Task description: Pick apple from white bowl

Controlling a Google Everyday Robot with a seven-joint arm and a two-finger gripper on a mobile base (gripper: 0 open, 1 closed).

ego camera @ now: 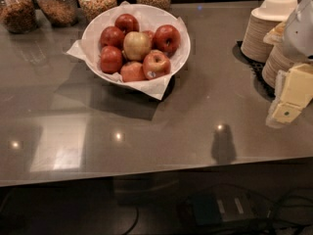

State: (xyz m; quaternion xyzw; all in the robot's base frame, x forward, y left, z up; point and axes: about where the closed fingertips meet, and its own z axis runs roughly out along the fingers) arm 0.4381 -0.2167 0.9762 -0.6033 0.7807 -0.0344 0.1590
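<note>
The glossy streaked apple sat in the round, paper-lined white bowl; my pincer hung well right, fully open.

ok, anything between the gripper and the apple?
Nothing visible on the counter. The gripper is at the right edge by the paper bowl stacks; the apple lies front-right in the white bowl, top exposed. Only the rim and paper lining lie between; other apples crowd it behind and left.

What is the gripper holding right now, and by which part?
Nothing. The gripper hangs at the right edge, far from the apple in the bowl.
</note>
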